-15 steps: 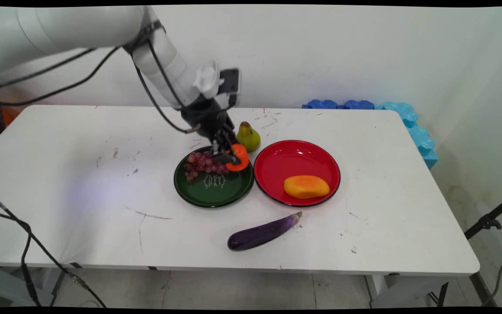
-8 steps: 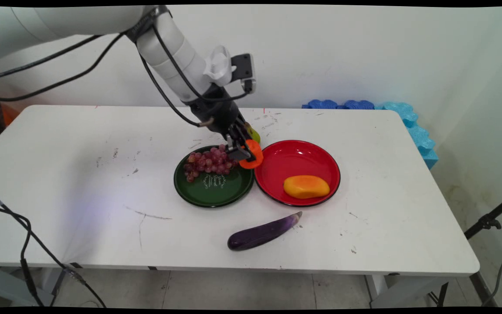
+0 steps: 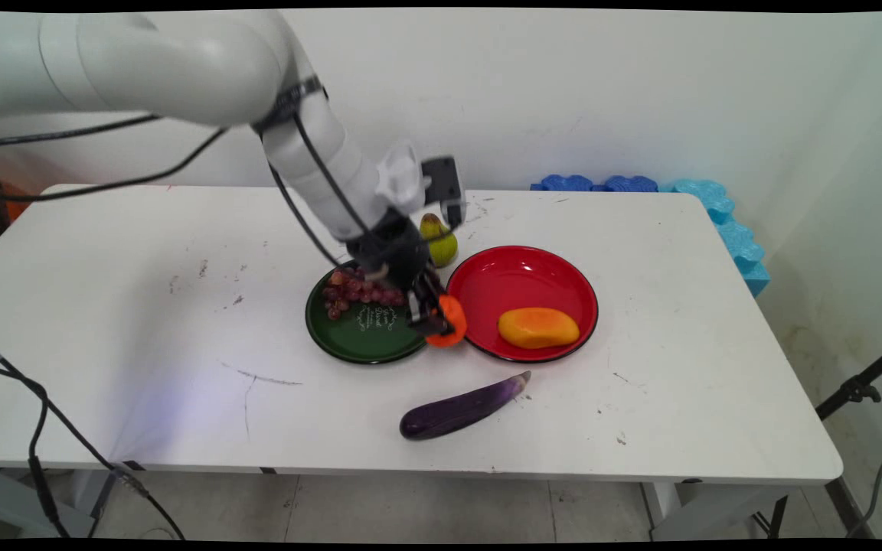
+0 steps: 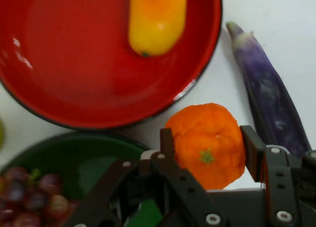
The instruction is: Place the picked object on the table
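Fingers [image 3: 432, 315] clamp orange fruit [image 3: 450, 321] above gap between green plate [image 3: 349, 346] and red plate [image 3: 521, 277].

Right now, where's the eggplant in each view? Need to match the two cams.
Main view: eggplant lies on the table near the front edge, below and between the two plates.
Hand view: eggplant runs down the right side, beside the red plate and behind the held orange.
Shared landmark: the mango on the red plate.

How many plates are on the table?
2: a green plate holding grapes, and a red plate holding a yellow mango, right beside it. Neither looks hidden.
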Tool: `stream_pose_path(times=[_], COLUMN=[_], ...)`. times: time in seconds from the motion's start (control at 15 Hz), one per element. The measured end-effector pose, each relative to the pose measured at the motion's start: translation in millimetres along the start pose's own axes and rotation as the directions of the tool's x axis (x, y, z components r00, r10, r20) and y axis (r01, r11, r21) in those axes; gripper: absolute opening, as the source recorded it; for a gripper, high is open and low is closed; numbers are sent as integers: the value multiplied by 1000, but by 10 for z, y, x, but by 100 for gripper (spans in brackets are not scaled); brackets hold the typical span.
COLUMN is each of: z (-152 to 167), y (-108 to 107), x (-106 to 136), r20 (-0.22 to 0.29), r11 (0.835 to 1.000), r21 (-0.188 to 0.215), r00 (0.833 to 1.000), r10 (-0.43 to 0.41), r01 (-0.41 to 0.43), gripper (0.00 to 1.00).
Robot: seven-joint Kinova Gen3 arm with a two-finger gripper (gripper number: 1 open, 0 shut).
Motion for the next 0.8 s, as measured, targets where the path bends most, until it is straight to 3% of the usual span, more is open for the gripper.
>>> stream_pose_path(times=[0.4, 0.8], z=[357, 598], y=[239, 313], x=[-171, -195], r20=[37, 16], r11=[1000, 1000], r21=[-8, 4], r00=[999, 1000], r10=[-6, 2], r01=[7, -3], gripper=[0, 0])
